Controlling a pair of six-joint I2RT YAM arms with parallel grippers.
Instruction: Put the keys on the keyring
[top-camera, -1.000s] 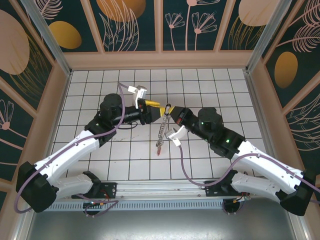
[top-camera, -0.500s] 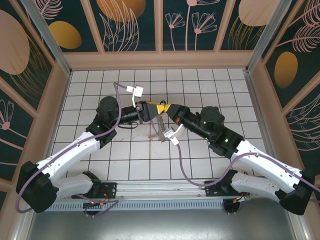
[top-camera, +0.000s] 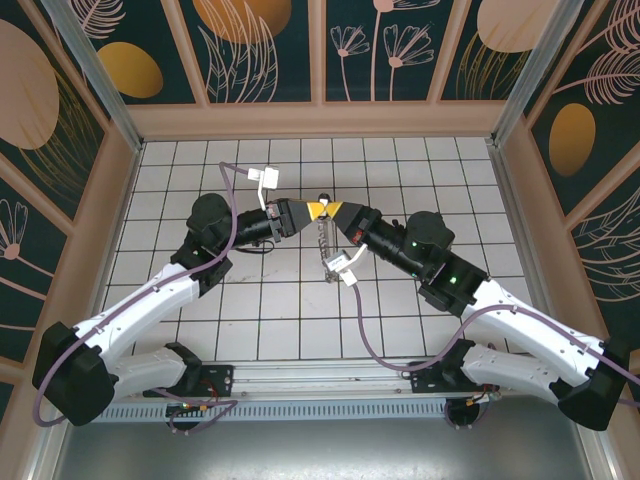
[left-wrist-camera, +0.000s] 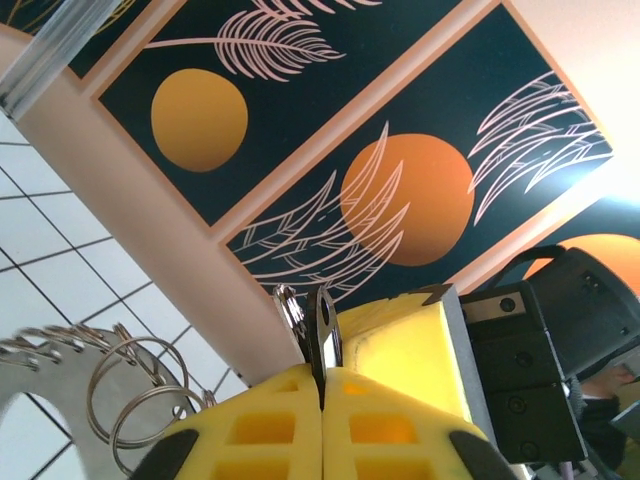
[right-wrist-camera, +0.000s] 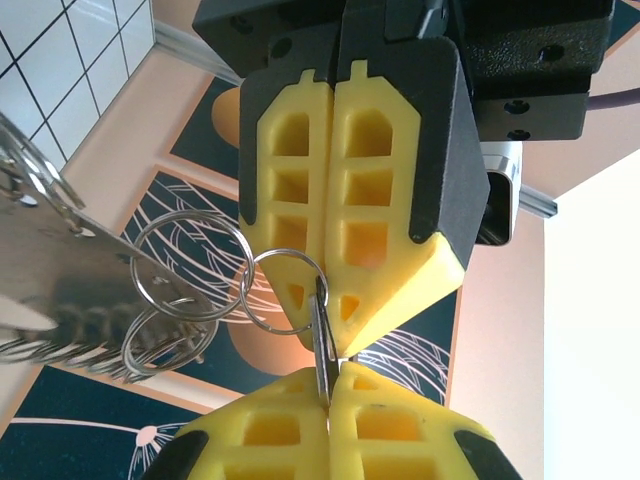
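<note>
Left gripper (top-camera: 318, 209): clamped on one end of key (right-wrist-camera: 322, 350) | right gripper (top-camera: 335, 211): clamped on the other end, tips nose to nose above worktop (top-camera: 250, 300) | key's long axis: gripper to gripper | keyring (right-wrist-camera: 285, 290): hangs from key between tips, both arms equally near.

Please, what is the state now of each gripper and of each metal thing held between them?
left gripper: shut on the thin metal piece.
right gripper: shut on the same piece, from the opposite side.
thin metal piece: pinched by both grippers, seen edge-on.
wire rings: closed, linked in a chain beside the piece.
flat metal plate: strung on the rings.
</note>
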